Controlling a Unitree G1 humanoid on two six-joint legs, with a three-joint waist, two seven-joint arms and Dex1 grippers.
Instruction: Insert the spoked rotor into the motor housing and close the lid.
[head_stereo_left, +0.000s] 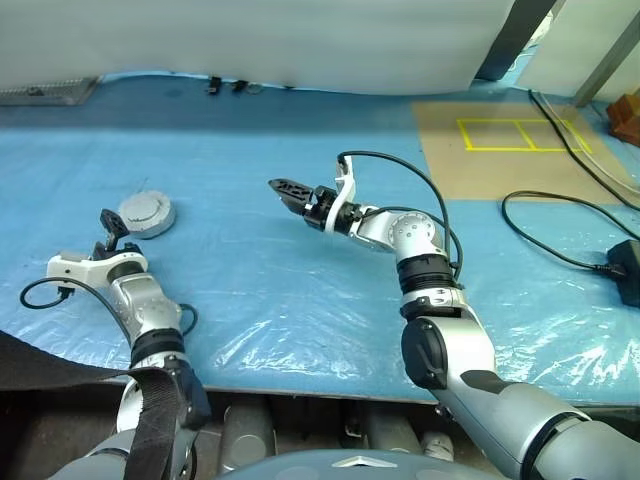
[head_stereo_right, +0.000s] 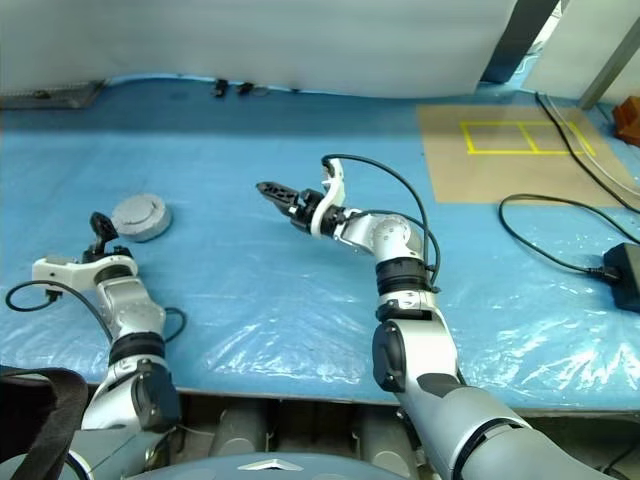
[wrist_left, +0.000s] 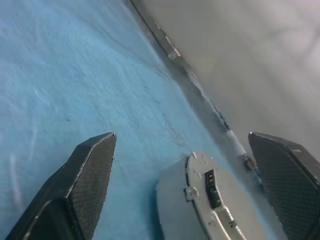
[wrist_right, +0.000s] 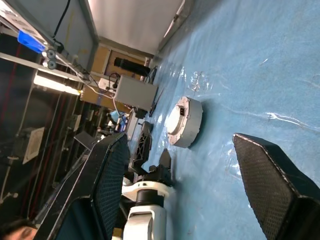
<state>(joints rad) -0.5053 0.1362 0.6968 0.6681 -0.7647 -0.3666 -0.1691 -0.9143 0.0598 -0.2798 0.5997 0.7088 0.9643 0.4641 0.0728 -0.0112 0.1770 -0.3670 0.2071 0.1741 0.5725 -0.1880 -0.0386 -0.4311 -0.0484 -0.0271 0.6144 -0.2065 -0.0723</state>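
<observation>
Left gripper (head_stereo_left: 108, 228) spread empty beside lidded motor housing (head_stereo_left: 147, 213), right gripper (head_stereo_left: 288, 190) apart, empty, rotor unseen.

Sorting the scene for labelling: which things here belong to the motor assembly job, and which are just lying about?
Job:
- motor housing, lid on top
- left gripper, open beside it
- right gripper, open, holding nothing

Lying about:
- black cables on the right
- brown board with yellow tape
- small dark bits at the far edge

closed motor housing (wrist_right: 186, 122) rests on blue sheet (wrist_right: 260, 65).
</observation>
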